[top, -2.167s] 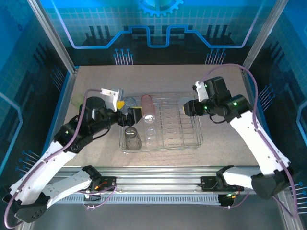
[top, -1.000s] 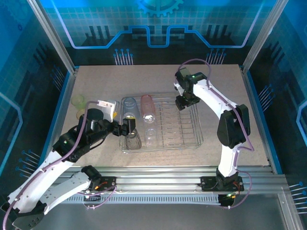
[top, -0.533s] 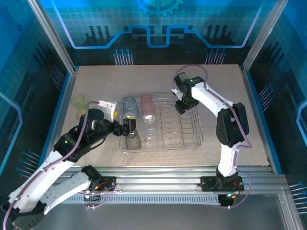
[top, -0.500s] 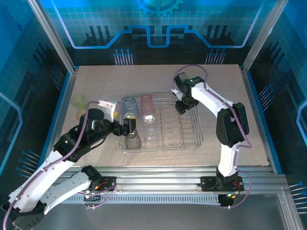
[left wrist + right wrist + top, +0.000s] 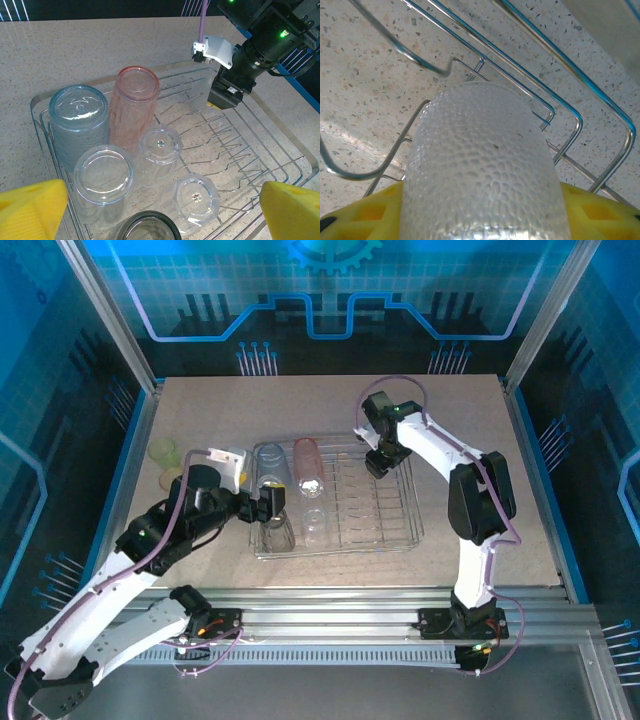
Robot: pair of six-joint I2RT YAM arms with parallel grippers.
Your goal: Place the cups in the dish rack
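The wire dish rack (image 5: pixel 400 530) lies mid-table and holds several cups. Pale blue (image 5: pixel 78 120) and pink (image 5: pixel 134 107) cups lie at its left end, with clear cups (image 5: pixel 159 150) and a smoky grey cup (image 5: pixel 147 227) near them. My left gripper (image 5: pixel 270 502) hovers open over the rack's left end, its yellow fingers (image 5: pixel 30 210) wide apart with nothing between them. My right gripper (image 5: pixel 378 462) hangs over the rack's far right part, shut on a clear dimpled cup (image 5: pixel 485 185) held just above the rack wires (image 5: pixel 560 107). A yellow-green cup (image 5: pixel 162 452) stands on the table at the left.
The right arm's wrist (image 5: pixel 250 55) hangs low over the rack's far right corner. The rack's right half (image 5: pixel 235 150) has bare tines. Metal frame posts (image 5: pixel 110 320) and blue walls (image 5: pixel 40 390) border the speckled table (image 5: pixel 300 405).
The right arm swung from beside the rack's right end to its far side with the clear cup, then edged slightly left. The left arm has barely shifted.
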